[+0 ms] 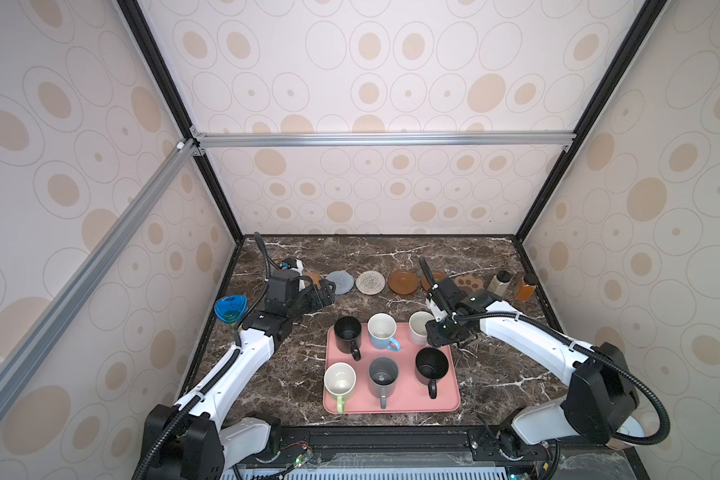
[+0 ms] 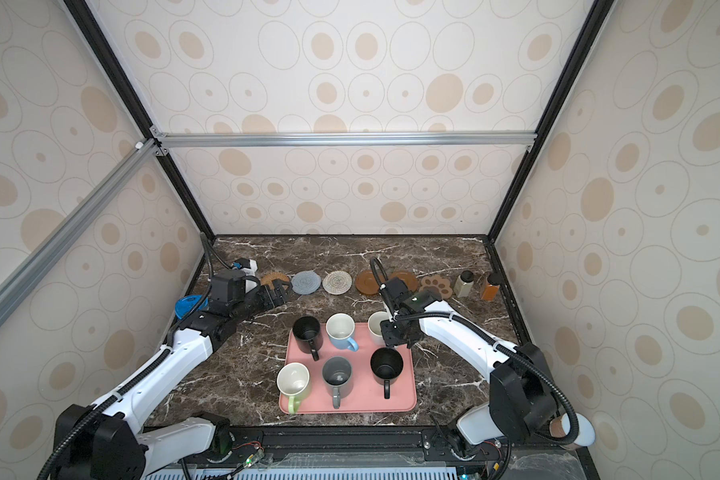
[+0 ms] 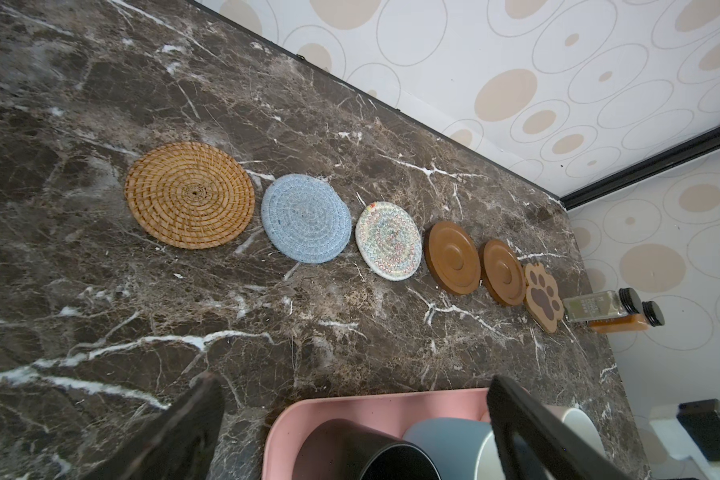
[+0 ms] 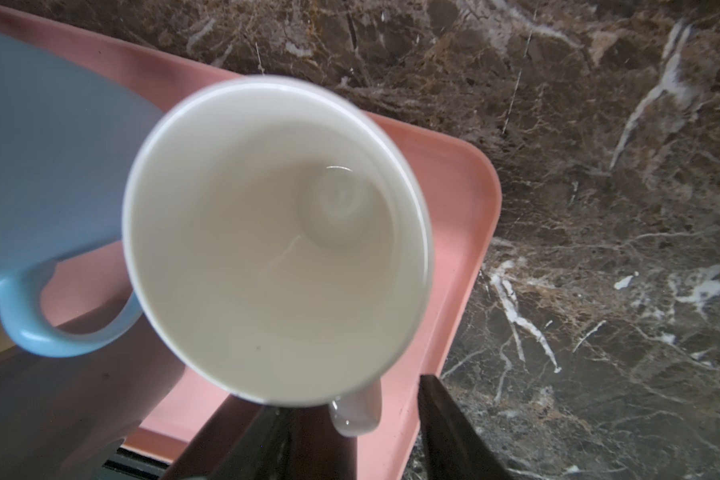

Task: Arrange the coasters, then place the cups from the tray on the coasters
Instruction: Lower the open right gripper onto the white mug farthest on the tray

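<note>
Six coasters lie in a row along the back: tan rattan (image 3: 188, 195), blue-grey (image 3: 306, 218), cream (image 3: 387, 239), two brown discs (image 3: 452, 259) (image 3: 503, 272) and a paw shape (image 3: 543, 297). The pink tray (image 1: 391, 409) holds six cups: two black (image 1: 347, 332) (image 1: 432, 365), light blue (image 1: 382, 330), grey (image 1: 383, 374), light green (image 1: 340, 382) and white (image 4: 279, 241). My right gripper (image 4: 351, 394) straddles the white cup's handle (image 4: 358, 411), jaws partly closed, a gap showing beside the handle. My left gripper (image 3: 354, 380) hangs open and empty over the table in front of the rattan coaster.
Two lidded bottles (image 1: 499, 281) (image 1: 525, 286) stand at the back right beside the paw coaster. A blue object (image 1: 230, 309) sits at the left wall. Bare marble lies either side of the tray.
</note>
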Motion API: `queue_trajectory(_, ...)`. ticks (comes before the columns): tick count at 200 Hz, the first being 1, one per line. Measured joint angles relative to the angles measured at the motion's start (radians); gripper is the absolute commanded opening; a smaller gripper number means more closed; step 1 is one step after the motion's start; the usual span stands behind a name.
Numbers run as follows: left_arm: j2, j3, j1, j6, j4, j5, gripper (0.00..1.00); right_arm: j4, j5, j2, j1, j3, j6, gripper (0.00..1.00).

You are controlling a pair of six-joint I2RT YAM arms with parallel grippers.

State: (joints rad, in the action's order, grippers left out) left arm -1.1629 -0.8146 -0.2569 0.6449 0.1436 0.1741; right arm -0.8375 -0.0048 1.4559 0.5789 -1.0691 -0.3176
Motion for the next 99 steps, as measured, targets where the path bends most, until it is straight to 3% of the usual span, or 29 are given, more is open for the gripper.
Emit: queue_trajectory(99, 0.003, 0.005, 0.000, 0.010, 0.000, 0.000, 1.00, 0.094, 0.001, 0.019, -0.003, 0.051, 0.086, 0.37)
